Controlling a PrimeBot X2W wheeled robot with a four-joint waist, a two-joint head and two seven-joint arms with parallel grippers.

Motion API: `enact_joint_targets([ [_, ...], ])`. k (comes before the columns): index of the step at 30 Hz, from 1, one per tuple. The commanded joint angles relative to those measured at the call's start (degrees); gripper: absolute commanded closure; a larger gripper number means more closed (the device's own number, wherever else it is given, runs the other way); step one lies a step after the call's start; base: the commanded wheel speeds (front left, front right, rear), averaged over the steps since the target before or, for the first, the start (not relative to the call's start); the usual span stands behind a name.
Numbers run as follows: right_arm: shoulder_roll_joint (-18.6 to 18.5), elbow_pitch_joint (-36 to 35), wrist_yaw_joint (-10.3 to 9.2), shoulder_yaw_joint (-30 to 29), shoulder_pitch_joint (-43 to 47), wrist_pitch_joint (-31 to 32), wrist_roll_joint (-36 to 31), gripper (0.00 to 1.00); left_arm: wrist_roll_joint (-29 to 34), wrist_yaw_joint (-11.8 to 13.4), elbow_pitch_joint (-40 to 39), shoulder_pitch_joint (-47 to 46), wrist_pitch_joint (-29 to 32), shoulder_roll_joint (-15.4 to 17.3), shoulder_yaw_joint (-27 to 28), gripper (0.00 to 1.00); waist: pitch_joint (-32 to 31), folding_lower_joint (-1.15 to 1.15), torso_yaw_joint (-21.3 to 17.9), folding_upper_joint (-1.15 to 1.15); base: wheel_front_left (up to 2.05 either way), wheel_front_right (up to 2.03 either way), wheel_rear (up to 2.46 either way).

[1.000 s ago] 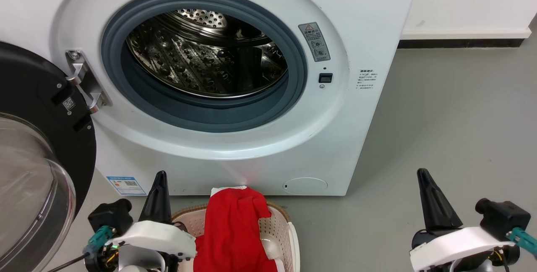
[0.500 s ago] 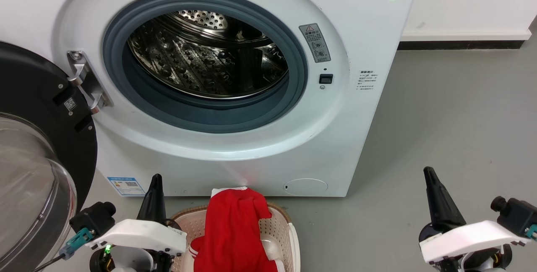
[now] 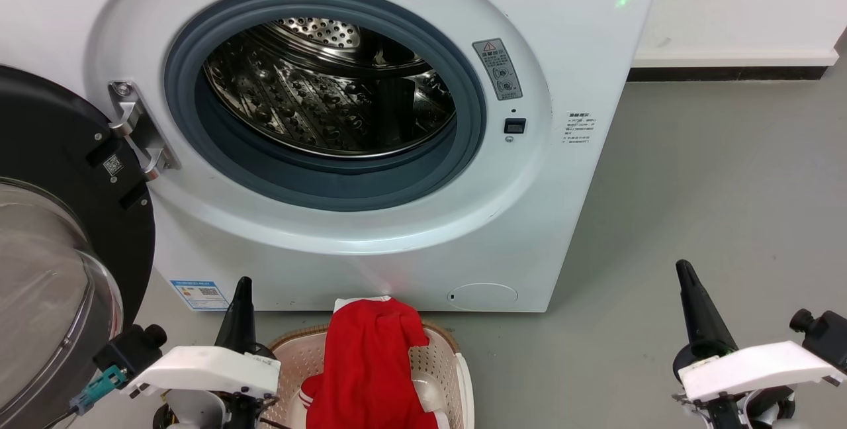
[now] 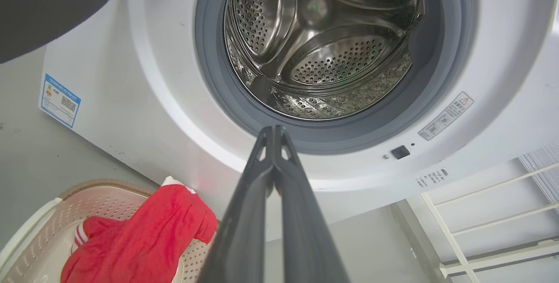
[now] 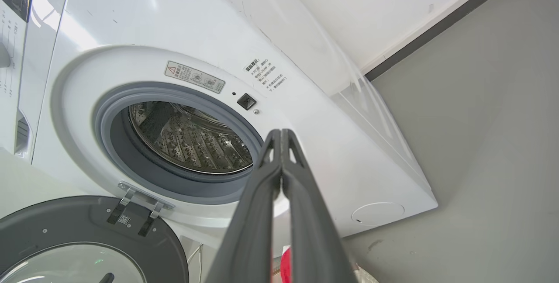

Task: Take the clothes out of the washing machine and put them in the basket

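One washing machine stands on the grey floor. Its one black-framed glass door is swung open to the left, leaving the steel drum open to sight. One cream basket sits on the floor just before the machine's foot, below the opening. One red garment with white trim lies in it, draped over its far rim. There are two tools: the left tool just beside the basket and near the door, and the right tool well off to the right above the floor. Each has its fingers pressed together, gripping nothing.
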Motion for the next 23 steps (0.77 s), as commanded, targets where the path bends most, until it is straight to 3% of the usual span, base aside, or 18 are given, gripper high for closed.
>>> enact_joint_targets([
  [1,-0.4,-0.2,0.00,-0.3,-1.6,0.2,2.0,1.00,-1.7,-0.3,-0.6,-1.3,0.3,0.0,0.4,1.00,0.0,-0.01,0.0,0.00,0.00,0.00,0.00],
  [23,-0.6,1.9,0.00,-1.7,-2.7,3.0,17.4,1.00,-16.7,-1.8,-0.3,-1.5,4.0,0.0,2.1,1.00,-0.4,-0.01,0.2,0.00,0.00,0.00,0.00],
])
